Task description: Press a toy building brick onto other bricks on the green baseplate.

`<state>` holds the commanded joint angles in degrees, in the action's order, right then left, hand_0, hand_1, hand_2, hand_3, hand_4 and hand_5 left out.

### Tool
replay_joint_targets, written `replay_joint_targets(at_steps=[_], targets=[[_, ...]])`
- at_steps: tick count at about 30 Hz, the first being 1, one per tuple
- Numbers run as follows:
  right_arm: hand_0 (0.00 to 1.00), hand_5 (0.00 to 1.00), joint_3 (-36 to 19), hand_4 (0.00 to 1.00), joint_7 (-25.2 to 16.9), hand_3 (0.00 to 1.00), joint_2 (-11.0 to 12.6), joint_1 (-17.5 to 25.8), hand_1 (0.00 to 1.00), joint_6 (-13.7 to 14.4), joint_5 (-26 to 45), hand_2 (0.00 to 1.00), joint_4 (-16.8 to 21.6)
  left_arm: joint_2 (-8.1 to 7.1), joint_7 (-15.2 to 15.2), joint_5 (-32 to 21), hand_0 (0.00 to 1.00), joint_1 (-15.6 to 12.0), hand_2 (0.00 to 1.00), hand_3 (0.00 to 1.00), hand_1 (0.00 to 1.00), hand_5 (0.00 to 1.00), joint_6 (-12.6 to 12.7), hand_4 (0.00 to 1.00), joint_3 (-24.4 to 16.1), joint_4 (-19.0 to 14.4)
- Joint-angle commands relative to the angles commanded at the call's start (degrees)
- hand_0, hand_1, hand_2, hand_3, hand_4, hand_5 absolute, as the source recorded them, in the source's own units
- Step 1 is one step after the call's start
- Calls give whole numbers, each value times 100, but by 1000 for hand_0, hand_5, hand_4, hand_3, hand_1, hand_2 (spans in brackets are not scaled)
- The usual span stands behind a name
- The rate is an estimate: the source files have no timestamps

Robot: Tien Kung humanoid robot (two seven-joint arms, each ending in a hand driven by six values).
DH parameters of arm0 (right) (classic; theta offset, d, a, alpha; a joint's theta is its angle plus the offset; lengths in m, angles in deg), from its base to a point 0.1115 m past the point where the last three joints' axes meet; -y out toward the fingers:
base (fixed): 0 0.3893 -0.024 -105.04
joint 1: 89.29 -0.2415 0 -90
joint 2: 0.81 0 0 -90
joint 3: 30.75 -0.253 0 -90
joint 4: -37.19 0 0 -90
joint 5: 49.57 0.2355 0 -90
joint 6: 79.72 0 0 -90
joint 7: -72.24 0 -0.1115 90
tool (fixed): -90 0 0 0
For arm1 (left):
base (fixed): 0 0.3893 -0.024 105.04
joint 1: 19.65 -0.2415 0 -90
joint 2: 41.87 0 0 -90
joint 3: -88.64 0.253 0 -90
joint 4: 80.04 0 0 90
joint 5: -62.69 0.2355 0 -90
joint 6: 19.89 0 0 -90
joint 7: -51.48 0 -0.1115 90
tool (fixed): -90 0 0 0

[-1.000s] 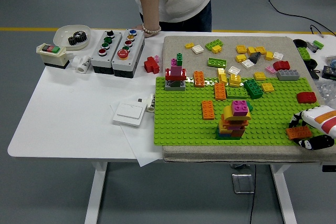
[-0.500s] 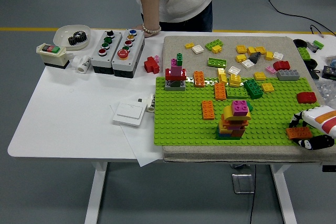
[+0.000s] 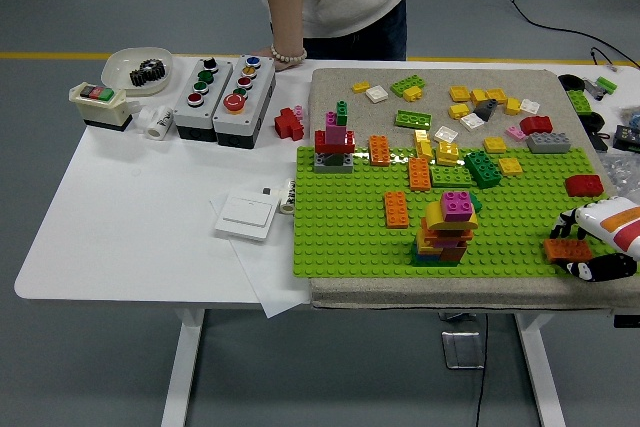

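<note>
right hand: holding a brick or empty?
Holding. The right hand at the baseplate's right edge has its fingers curled around an orange brick.

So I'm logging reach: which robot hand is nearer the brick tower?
Right. The right hand sits at the baseplate's right edge, holding an orange brick, right of the tower. The left hand isn't in view.

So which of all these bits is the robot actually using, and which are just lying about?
In use:
- right hand, holding an orange brick
- green baseplate
- brick tower on it

Lying about:
- button boxes
- white switch
- bowl with a gear
- loose bricks behind the plate
</note>
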<state>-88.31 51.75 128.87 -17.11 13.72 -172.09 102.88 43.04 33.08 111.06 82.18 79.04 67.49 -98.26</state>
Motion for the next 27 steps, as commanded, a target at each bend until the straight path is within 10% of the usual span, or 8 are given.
replay_joint_targets(at_steps=[27], targets=[[401, 296, -404, 656, 32, 526, 107, 44, 457, 26, -46, 560, 381, -8, 10, -17, 788, 3, 733, 587, 766, 670, 4, 643, 20, 2]])
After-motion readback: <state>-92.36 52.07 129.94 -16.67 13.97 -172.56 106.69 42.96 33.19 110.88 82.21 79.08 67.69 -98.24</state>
